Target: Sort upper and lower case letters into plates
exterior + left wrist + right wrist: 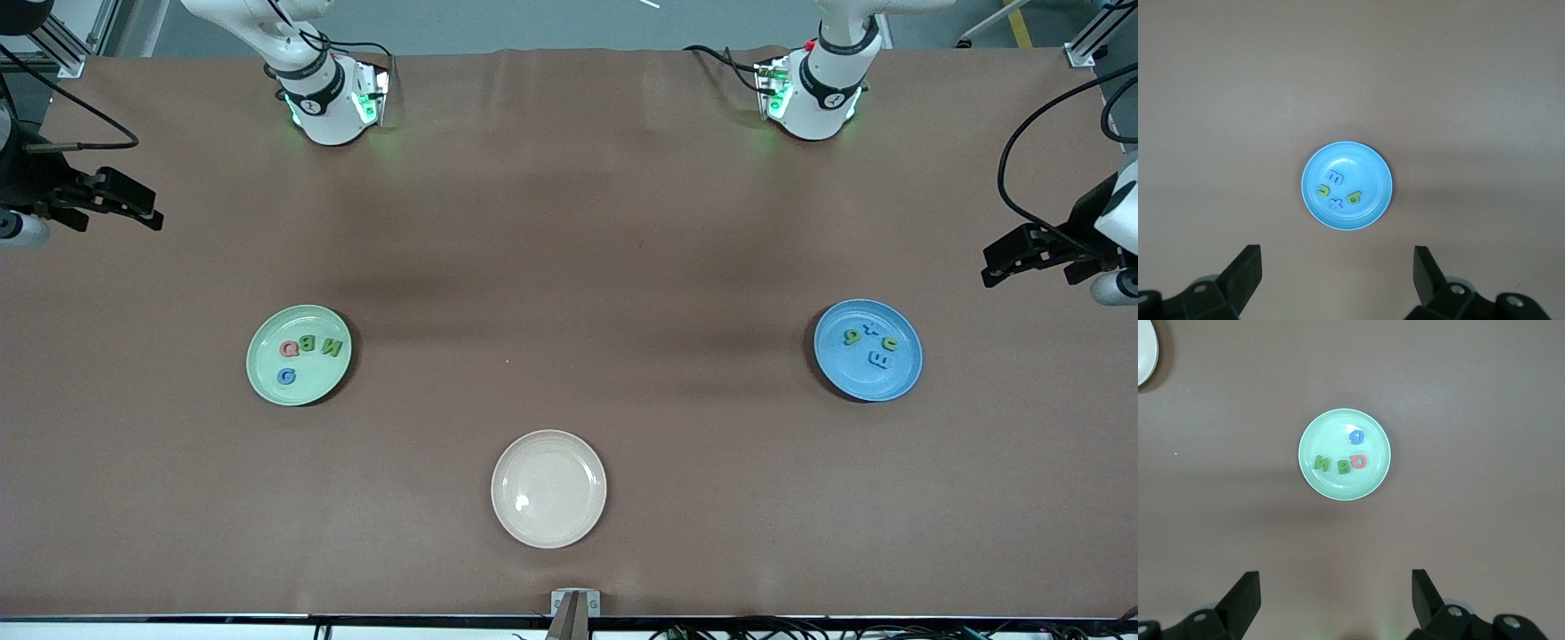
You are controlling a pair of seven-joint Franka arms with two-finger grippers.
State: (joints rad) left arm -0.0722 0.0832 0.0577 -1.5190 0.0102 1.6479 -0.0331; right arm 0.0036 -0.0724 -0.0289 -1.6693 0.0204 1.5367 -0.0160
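Two plates loaded, one bare, on a brown table (569,222).

Toward the right arm's end, a pale green plate (267,378) holding four letters: a red Q (289,349), a green B (308,343) and a green M (331,347) in a row, with a blue G (286,376) nearer the front camera. Same four seen from the right wrist view inside the green plate (1318,483), the blue G (1357,438) set apart from the row of three.

Toward the left arm's end, a blue plate (853,378) carrying four letters: a green g (852,336), a green one that reads as a J (888,342), a small blue x (870,341) between them, and a blue m (877,359) nearer the front camera. In the left wrist view, all four grouped near the middle of the blue plate (1375,170).

Between the two and nearer the front camera, a cream-white plate (511,520), nothing in it.

Right gripper (142,212) raised at the table's edge, fingers (1245,597) spread wide, holding nothing. Left gripper (996,267) likewise raised at its own end, fingers (1245,273) wide apart and empty-handed. Both arms waiting, well apart from the plates.
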